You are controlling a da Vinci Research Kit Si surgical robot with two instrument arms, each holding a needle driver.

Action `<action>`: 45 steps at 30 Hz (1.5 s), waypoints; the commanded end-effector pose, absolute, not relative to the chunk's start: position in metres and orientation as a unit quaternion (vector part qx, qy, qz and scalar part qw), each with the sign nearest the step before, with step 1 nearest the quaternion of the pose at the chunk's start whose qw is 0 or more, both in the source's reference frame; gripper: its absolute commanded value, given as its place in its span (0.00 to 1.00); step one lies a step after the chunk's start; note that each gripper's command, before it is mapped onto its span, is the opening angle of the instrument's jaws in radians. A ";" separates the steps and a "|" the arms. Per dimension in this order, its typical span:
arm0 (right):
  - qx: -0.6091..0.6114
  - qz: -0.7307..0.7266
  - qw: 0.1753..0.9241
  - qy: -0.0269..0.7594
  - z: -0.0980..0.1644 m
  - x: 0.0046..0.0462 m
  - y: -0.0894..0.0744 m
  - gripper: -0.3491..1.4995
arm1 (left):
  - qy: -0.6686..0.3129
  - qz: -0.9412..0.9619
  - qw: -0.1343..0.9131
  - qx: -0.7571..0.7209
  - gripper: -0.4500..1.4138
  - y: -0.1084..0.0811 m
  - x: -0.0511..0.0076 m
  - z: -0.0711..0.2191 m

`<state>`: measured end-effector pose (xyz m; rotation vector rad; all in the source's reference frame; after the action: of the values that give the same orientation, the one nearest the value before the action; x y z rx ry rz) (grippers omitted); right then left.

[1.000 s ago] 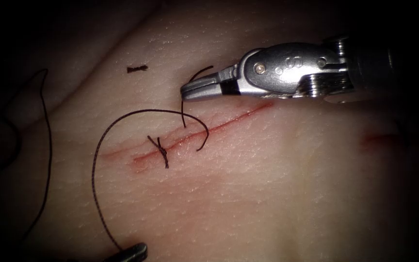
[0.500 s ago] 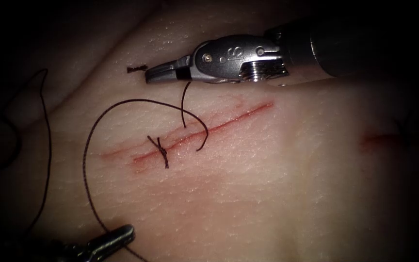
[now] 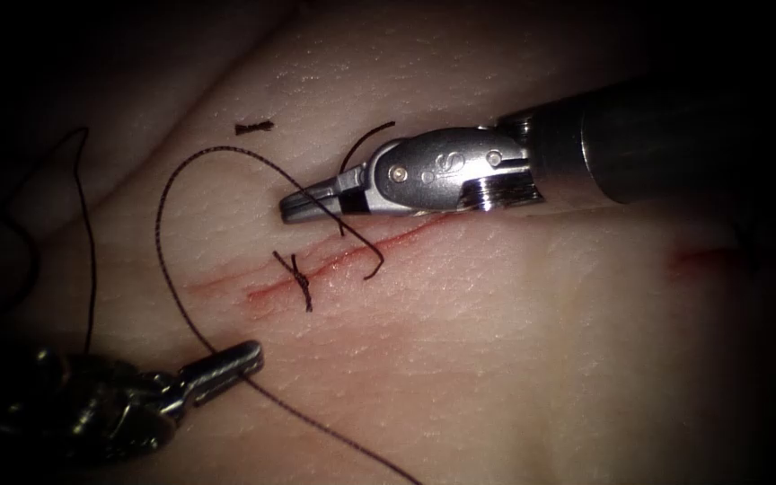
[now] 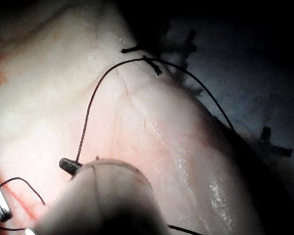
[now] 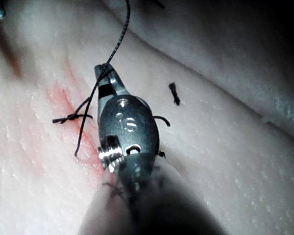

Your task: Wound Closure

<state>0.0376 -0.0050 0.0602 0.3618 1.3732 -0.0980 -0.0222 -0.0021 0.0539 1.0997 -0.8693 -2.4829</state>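
The tissue carries a slanting red cut with one tied stitch near its left end. My right tool lies just above the cut, jaws shut; the dark thread arcs over from the left and passes by its jaws. A short thread tail curls up behind it. In the right wrist view the thread crosses the tip of the right tool. My left tool sits left of the cut, shut on the long thread. The left tool grips thread in its own wrist view.
A small cut scrap of thread lies on the tissue above the cut. A second faint red mark shows far right. More thread trails down the dark left edge, where the tissue falls away.
The right tool swung up and left, then came back down to the cut. The left tool rose from the lower edge, carrying the thread loop up and left.
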 end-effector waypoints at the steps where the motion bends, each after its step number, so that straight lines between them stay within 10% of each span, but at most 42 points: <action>1: 0.166 -0.042 0.755 0.633 0.061 0.0381 -0.005 0.00 | -0.293 -0.863 0.143 0.386 0.00 -0.002 -0.0228 0.055; 37: 0.146 -0.007 0.685 0.714 0.061 0.0389 -0.006 0.01 | -0.233 -0.855 0.177 0.429 0.00 0.000 -0.0310 0.063; 41: 0.158 0.021 0.694 0.702 0.061 0.0398 -0.006 0.47 | -0.229 -0.853 0.181 0.432 0.00 0.000 -0.0318 0.063; 45: 0.156 0.040 0.705 0.691 0.061 0.0401 -0.006 0.67 | -0.223 -0.852 0.186 0.435 0.00 -0.001 -0.0321 0.062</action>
<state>0.0395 -0.0054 0.0604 0.3452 1.5324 0.0961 -0.0317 -0.0001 0.0617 1.2280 -0.6281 -2.3975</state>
